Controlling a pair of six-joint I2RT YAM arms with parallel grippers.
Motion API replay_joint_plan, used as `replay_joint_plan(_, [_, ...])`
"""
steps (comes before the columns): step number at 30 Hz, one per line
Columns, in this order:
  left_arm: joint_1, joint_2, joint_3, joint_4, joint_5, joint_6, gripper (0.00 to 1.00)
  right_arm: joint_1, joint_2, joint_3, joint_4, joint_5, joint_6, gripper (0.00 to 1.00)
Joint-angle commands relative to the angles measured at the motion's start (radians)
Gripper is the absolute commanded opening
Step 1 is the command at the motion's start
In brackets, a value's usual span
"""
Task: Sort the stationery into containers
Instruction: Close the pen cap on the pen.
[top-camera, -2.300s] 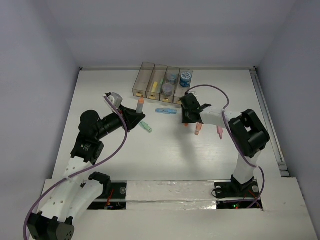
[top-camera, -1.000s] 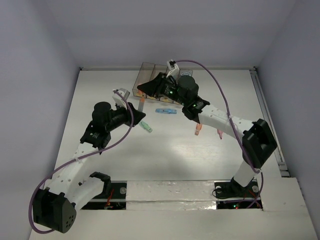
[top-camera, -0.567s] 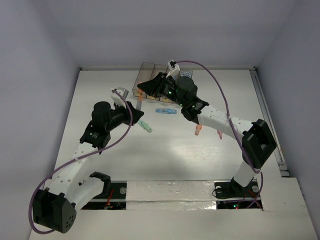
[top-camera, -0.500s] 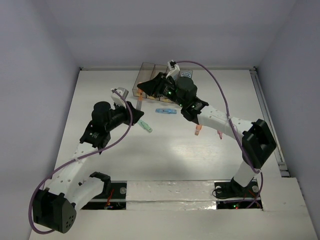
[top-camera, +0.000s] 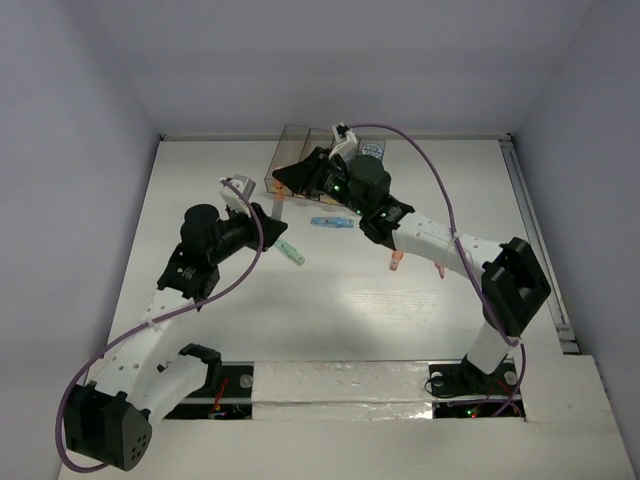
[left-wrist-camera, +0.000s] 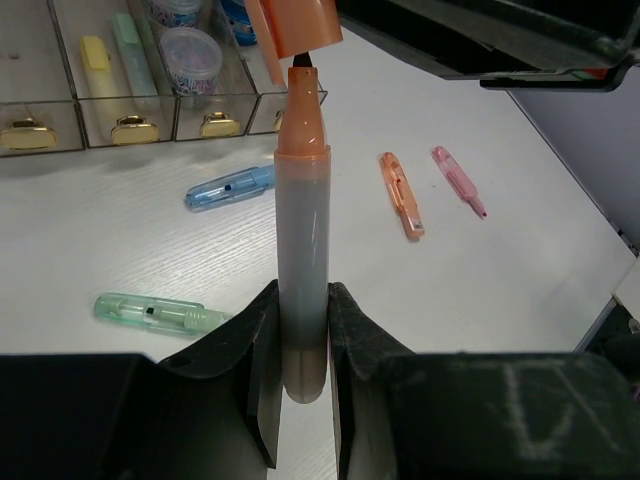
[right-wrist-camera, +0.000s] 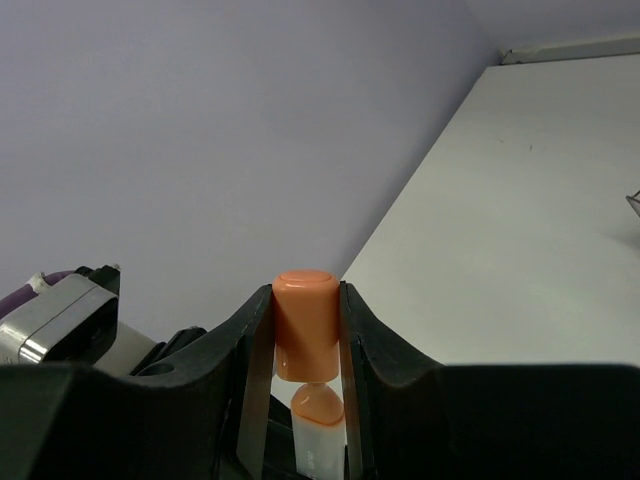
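Upright grey marker (left-wrist-camera: 303, 250) with orange neck, orange cap (left-wrist-camera: 295, 25) right above its nib

1. The white tabletop (top-camera: 330, 320) spreads beneath my left end effector (left-wrist-camera: 303, 300), with a faint wood grain.
2. Just to the left of that end effector, a green stick (left-wrist-camera: 150, 312) lies flat on it.
3. Farther ahead and to the left, a blue stick (left-wrist-camera: 230, 187) lies flat.
4. Beyond the blue stick, four smoky bins (left-wrist-camera: 130, 110) stand in a row, side by side, with their gold handles facing me.
5. Ahead to the right, an orange stick (left-wrist-camera: 401, 195) and a pink stick (left-wrist-camera: 458, 181) lie near each other but apart.
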Motion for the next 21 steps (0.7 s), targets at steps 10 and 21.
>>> replay_joint_plan(10, [-0.005,-0.048,0.04,0.034,-0.037,0.0,0.0,0.035,0.008,0.007,0.045,0.033,-0.034,0.0])
replay_joint_plan(21, [-0.005,-0.092,0.03,0.025,-0.129,-0.015,0.0,0.125,-0.001,-0.027,0.11,0.122,-0.064,0.0])
